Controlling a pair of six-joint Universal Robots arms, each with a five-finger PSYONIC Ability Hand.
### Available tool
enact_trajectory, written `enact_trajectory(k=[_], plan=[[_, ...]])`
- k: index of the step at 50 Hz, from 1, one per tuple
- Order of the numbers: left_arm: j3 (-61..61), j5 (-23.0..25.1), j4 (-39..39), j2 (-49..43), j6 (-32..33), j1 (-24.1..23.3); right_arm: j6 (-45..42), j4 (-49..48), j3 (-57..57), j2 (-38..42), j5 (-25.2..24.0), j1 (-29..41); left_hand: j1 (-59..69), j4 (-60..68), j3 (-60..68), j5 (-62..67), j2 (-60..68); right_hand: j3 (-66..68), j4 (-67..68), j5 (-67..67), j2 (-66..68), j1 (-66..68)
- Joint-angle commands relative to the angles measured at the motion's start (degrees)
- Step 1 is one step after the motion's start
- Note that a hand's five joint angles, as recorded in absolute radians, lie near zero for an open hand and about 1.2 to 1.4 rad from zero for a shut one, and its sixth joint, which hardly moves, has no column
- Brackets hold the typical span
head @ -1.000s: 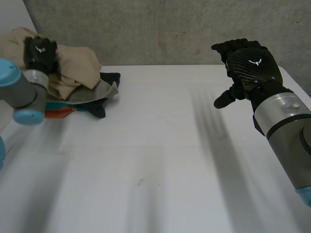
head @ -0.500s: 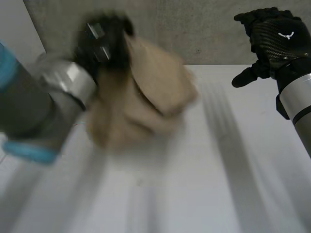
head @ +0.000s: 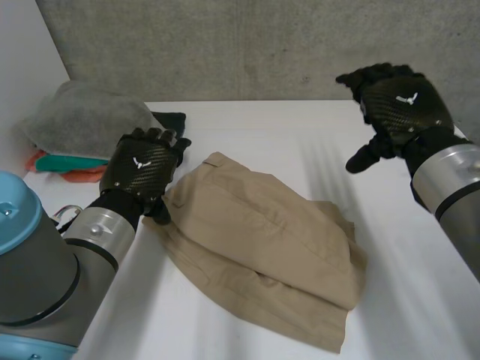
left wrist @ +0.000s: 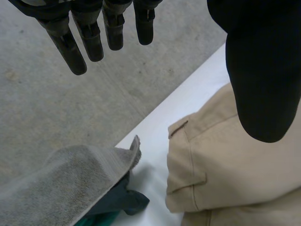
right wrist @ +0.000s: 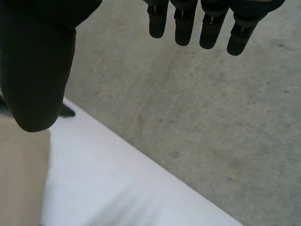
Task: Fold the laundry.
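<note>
Head view: beige trousers at straight-fingered left hand, perhaps touching; right hand straight-fingered, apart.

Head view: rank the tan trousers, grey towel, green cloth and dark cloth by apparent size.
1. tan trousers, clearly the largest.
2. grey towel.
3. green cloth and dark cloth: only small parts peek from under the towel, too alike to rank.
</note>
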Motion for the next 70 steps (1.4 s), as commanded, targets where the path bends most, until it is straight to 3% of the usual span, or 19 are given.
enact_trajectory(k=[1, 10, 15, 16, 19, 20, 21, 24, 31, 38, 43, 50, 51, 55, 57, 60, 64, 70], plan=[[-0.3, 5.7, 1.1, -7.6, 2.3, 3.2, -3.8, 0.1, 2.3, 0.9, -0.8, 1.5, -1.1, -1.8, -2.2, -2.8, -1.9, -1.8, -1.9, -2.8, -2.0, -2.9], [6.5, 7.7, 7.9, -19.7, 6.3, 3.9, -5.4, 0.1, 6.2, 3.9, -1.2, 2.1, -1.1, -1.8, -2.2, -2.8, -1.9, -1.8, -1.9, -2.8, -2.0, -2.9], [10.0, 8.2, 8.3, -24.7, 7.0, 3.4, -5.5, 0.1, 7.6, 5.3, -1.0, 2.1, 9.6, 8.9, 8.6, 8.0, 8.8, -1.8, -1.9, -2.8, -2.0, -2.9], [10.5, 8.1, 8.1, -25.3, 7.3, 3.4, -5.5, 0.0, 7.7, 5.7, -1.0, 2.1, 13.3, 12.6, 12.3, 11.7, 12.5, -1.8, -1.9, -2.8, -2.0, -2.9], [12.5, 7.4, 8.0, -27.3, 8.7, 3.6, -5.6, -0.4, 8.4, 6.2, -1.0, 1.8, 41.9, 41.2, 40.8, 40.2, 41.1, -1.8, -1.9, -2.8, -2.0, -2.9], [13.6, 6.8, 8.2, -27.9, 9.6, 3.8, -5.6, -0.6, 8.5, 6.4, -1.0, 1.7, 60.9, 60.3, 59.9, 59.3, 60.2, -1.8, -1.9, -2.8, -2.0, -2.9], [14.3, 6.4, 8.3, -28.1, 9.9, 3.9, -5.6, -0.9, 8.5, 6.7, -1.0, 1.4, 68.8, 68.1, 67.7, 67.1, 68.0, -1.8, -1.9, -2.8, -2.0, -2.9], [18.0, 4.1, 9.6, -28.0, 11.2, 4.1, -5.6, -1.3, 8.3, 7.2, -0.9, 1.3, 68.9, 68.2, 67.8, 67.2, 68.1, -1.8, -1.9, -2.8, -2.0, -2.9], [29.7, 1.0, 14.3, -21.8, 11.0, 3.4, -5.6, -1.3, 7.0, 6.3, -0.5, 1.1, 68.9, 68.2, 67.8, 67.2, 68.1, -1.8, -1.9, -2.8, -2.0, -2.9], [45.9, 0.9, 11.9, -17.6, 0.2, -2.3, -5.0, -1.3, 4.8, 3.9, 0.3, -1.7, 68.9, 68.2, 67.8, 67.2, 68.1, -1.8, -1.9, -2.8, -2.0, -2.9], [49.1, 3.6, 5.1, -18.8, -7.9, -7.2, -2.9, -1.4, 3.4, 2.8, 1.0, -4.8, 68.9, 68.2, 67.8, 67.2, 68.1, -1.8, -1.9, -2.8, -2.0, -2.9], [40.7, 10.7, -0.4, -24.1, -17.4, -16.2, 0.2, -1.4, 2.5, 2.1, 2.3, -11.2, 68.9, 68.2, 67.8, 67.2, 68.1, -1.8, -1.9, -2.8, -2.0, -2.9], [37.8, 12.4, -0.4, -24.8, -19.2, -17.8, 0.2, -1.4, 2.4, 2.1, 2.3, -12.0, 66.7, 66.0, 65.6, 65.1, 65.9, -1.8, -1.9, -2.8, -2.0, -2.9], [31.0, 17.1, 0.4, -25.2, -23.0, -20.9, -1.1, -1.9, 1.7, 3.3, 1.8, -16.4, 27.8, 27.1, 26.7, 26.1, 27.0, -1.8, -1.9, -2.8, -2.0, -2.9], [28.7, 19.0, 1.5, -24.4, -23.7, -21.8, -2.1, -2.2, 1.3, 4.2, 1.5, -17.2, 18.1, 17.4, 17.1, 16.5, 17.3, -1.8, -1.9, -2.8, -2.0, -2.9], [24.3, 20.1, 4.2, -20.6, -22.9, -21.6, -5.0, -2.1, 0.3, 6.0, 1.1, -17.3, -1.1, -1.8, -2.2, -2.8, -1.9, -1.8, -1.9, -2.8, -2.0, -2.9], [19.3, 18.3, 8.6, -14.0, -20.3, -18.0, -8.3, -1.0, -0.6, 6.9, 0.1, -15.1, -1.1, -1.8, -2.2, -2.8, -1.9, -1.8, -1.9, -2.8, -2.0, -2.9], [12.2, 11.4, 11.1, -3.9, -14.5, -8.8, -10.2, 1.0, -3.2, 6.7, -1.5, -6.5, -1.1, -1.8, -2.2, -2.8, -1.9, -1.8, -1.9, -2.8, -2.0, -2.9]])
